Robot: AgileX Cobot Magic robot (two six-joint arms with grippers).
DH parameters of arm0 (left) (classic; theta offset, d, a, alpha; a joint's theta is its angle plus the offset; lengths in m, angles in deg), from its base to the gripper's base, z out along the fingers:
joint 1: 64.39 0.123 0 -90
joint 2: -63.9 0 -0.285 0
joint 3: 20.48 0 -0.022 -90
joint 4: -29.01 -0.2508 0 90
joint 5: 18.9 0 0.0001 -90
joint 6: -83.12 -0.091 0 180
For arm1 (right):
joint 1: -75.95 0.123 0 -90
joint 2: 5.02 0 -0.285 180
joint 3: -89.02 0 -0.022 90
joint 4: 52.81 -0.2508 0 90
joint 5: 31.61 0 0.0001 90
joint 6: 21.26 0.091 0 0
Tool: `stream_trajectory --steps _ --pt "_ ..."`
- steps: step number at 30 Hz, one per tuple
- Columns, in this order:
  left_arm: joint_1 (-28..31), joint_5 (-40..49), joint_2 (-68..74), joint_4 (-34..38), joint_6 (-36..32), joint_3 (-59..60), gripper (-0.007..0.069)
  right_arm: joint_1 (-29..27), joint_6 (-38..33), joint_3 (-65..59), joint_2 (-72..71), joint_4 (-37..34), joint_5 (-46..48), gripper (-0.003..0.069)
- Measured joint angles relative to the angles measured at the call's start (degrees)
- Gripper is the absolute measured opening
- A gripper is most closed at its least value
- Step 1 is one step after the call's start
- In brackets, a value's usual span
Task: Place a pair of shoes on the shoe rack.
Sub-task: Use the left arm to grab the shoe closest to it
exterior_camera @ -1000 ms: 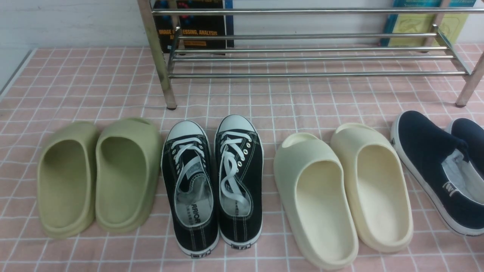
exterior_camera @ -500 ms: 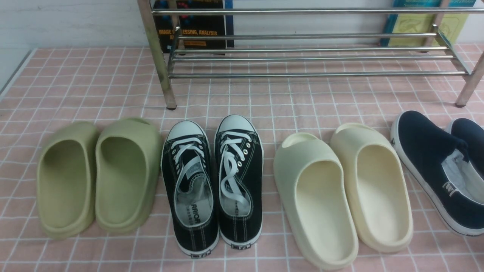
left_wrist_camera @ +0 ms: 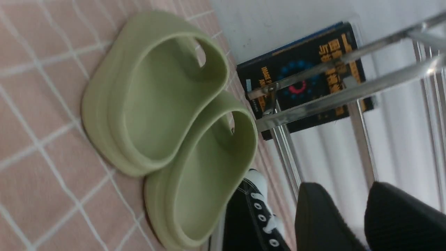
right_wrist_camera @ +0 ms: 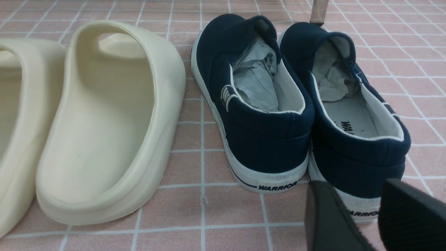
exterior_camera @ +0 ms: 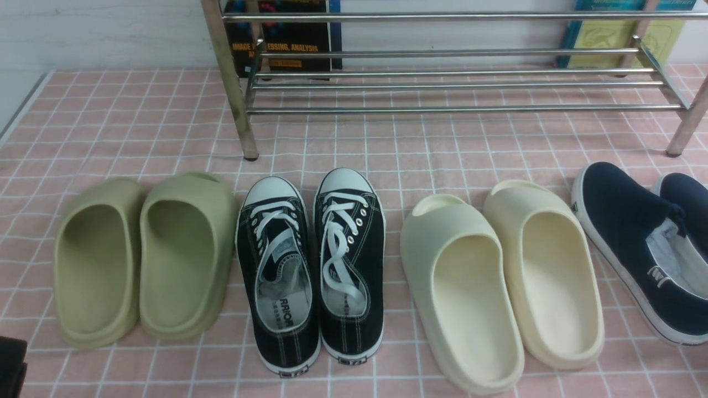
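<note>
Shoe rack (exterior_camera: 453,108) spans the top of the front view with no shoes on it; black sneakers (exterior_camera: 310,271) sit paired at lower centre, toes toward it.

Likely best: take each sneaker by heel or side wall, lift over the front rod, set the sole flat across the rods. Green slides (exterior_camera: 144,260) lie just beside, so come from above. Left gripper (left_wrist_camera: 348,190) and right gripper (right_wrist_camera: 359,188) show fingers apart, nothing between. Rack's top and right end are cut off; the left arm is only a dark sliver at the lower left corner.
</note>
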Motion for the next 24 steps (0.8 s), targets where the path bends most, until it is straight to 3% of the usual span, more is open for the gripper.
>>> stream_trajectory --steps 3,6,10,13,18,21,22,24 --pt "0.0 3.17 0.0 -0.14 5.75 0.0 0.0239 0.0 0.0 0.0 0.0 0.0 0.0 0.024" --pt "0.0 3.3 0.0 -0.34 6.95 0.11 0.0239 0.0 0.0 0.0 0.0 0.0 0.0 0.024" --pt "0.0 -2.32 0.0 -4.47 0.54 -2.07 0.0239 0.0 0.0 0.0 0.0 0.0 0.0 0.024" --pt "0.0 0.74 0.0 -7.51 -4.39 -7.97 0.0218 0.0 0.0 0.0 0.0 0.0 0.0 0.024" --pt "0.0 34.67 10.04 -15.04 -29.81 -30.53 0.0046 0.0 0.0 0.0 0.0 0.0 0.0 0.024" --pt "0.0 52.97 19.77 -16.61 -46.64 -39.47 0.0004 0.0 0.0 0.0 0.0 0.0 0.0 0.024" --pt "0.0 53.98 21.22 -16.62 -47.62 -40.03 0.0003 0.0 0.0 0.0 0.0 0.0 0.0 0.024" --pt "0.0 61.2 30.27 -16.48 -58.0 -46.15 0.0002 0.0 0.0 0.0 0.0 0.0 0.0 0.024"
